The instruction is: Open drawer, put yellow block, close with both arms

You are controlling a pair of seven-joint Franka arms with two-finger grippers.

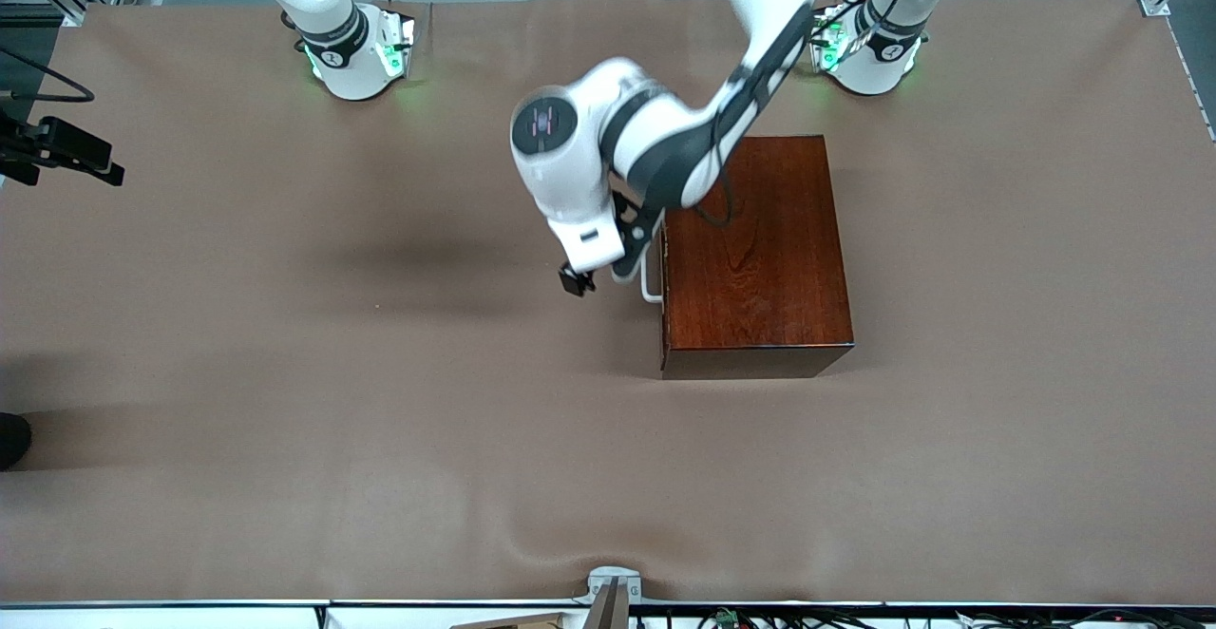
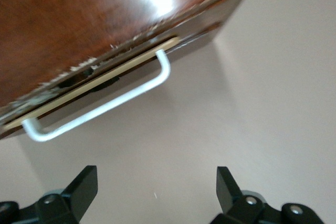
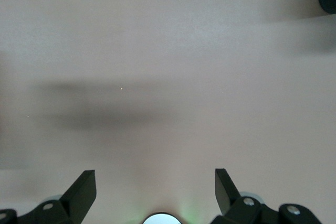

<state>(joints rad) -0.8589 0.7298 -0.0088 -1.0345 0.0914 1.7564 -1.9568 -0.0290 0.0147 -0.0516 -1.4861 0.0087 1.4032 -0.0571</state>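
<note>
While drawer [image 1: 662, 292] sits shut, fits pre-open or post-close; no yellow block visible; left tool [image 1: 597, 279] spread wide, holding nothing, beside handle [image 2: 100, 109]; right tool [image 3: 155, 190] likewise agape, waiting over bare bench [image 1: 285, 372].

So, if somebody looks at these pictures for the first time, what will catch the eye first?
Probably the dark wooden drawer box, toward the left arm's end of the brown table, with its white handle. Next, the left arm reaching down so its open left claw sits just in front of that handle, not touching it. The right claw waits open over bare cloth; no yellow block shows.
</note>
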